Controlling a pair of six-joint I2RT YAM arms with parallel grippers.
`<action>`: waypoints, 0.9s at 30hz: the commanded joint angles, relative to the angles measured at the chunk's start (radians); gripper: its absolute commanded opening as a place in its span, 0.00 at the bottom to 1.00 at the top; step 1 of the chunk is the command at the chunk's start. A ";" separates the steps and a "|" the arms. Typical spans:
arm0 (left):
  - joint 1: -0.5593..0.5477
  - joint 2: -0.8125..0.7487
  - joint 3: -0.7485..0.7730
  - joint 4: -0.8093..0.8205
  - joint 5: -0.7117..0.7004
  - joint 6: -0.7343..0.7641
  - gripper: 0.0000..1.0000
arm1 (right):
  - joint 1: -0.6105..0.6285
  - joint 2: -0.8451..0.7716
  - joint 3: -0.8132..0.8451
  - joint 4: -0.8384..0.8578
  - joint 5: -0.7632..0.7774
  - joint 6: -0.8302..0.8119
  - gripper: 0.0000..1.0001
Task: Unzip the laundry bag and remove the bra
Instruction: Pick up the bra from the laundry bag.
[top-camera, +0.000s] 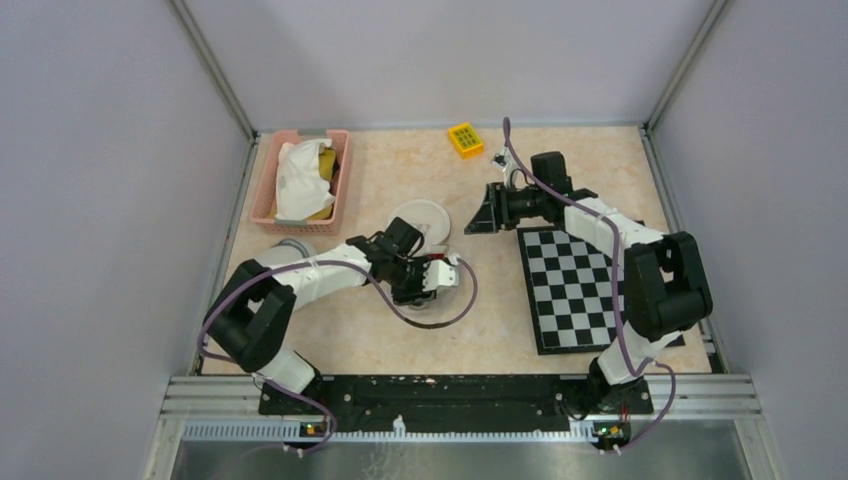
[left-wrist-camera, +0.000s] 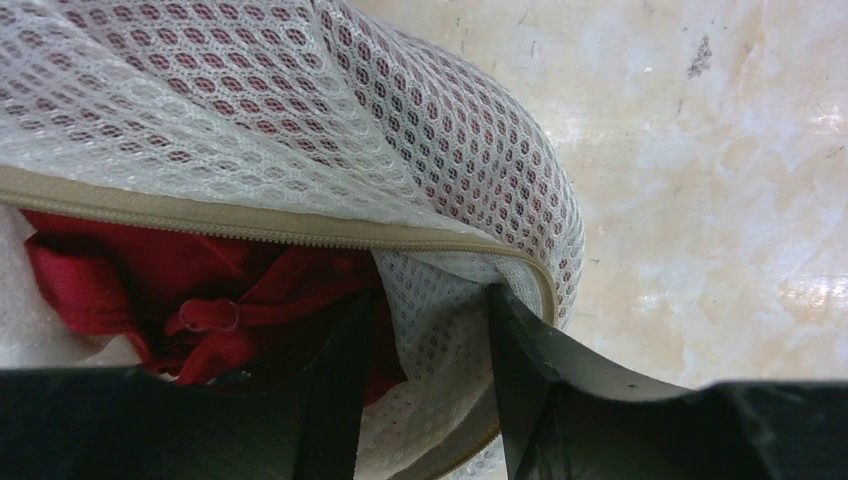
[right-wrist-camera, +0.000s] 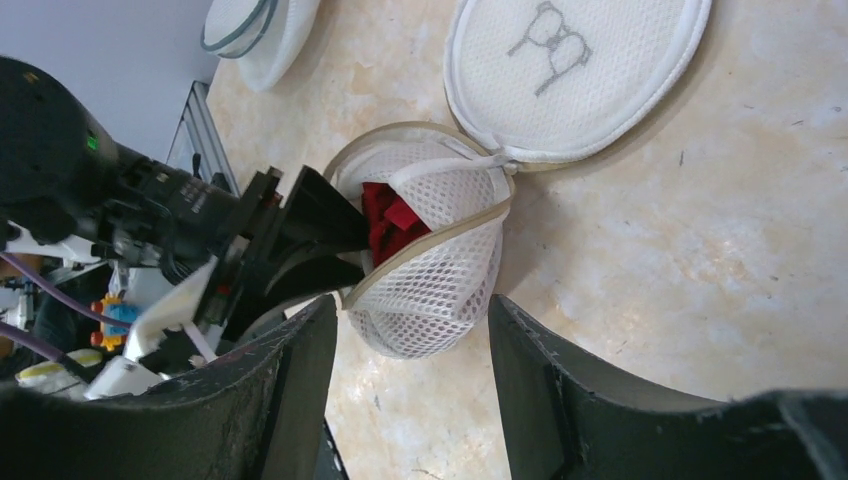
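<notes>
Red bra (left-wrist-camera: 200, 290) sits inside the unzipped laundry bag (right-wrist-camera: 440, 290) on the surface (left-wrist-camera: 700, 150). Left hand (left-wrist-camera: 430, 310) parted, astride the bag's lip, one finger inside; best shift both onto red fabric before closing. Right hand (right-wrist-camera: 410, 305) spread, empty, well apart.

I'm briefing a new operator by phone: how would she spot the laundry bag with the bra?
Near the middle of the table, the left hand straddles the rim of the laundry bag. It is a domed white mesh pouch, zip gaping on the red bra, unlike the flat emblem-marked white disc beside it.
</notes>
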 joint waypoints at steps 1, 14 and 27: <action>0.049 -0.112 0.083 -0.029 0.054 -0.027 0.53 | 0.038 0.008 -0.008 0.027 0.009 -0.013 0.57; 0.084 -0.205 0.098 0.101 0.134 -0.111 0.54 | 0.113 0.125 0.021 0.106 0.040 0.020 0.57; 0.065 -0.014 0.087 0.104 0.062 0.076 0.57 | 0.150 0.231 0.079 0.103 0.028 0.020 0.58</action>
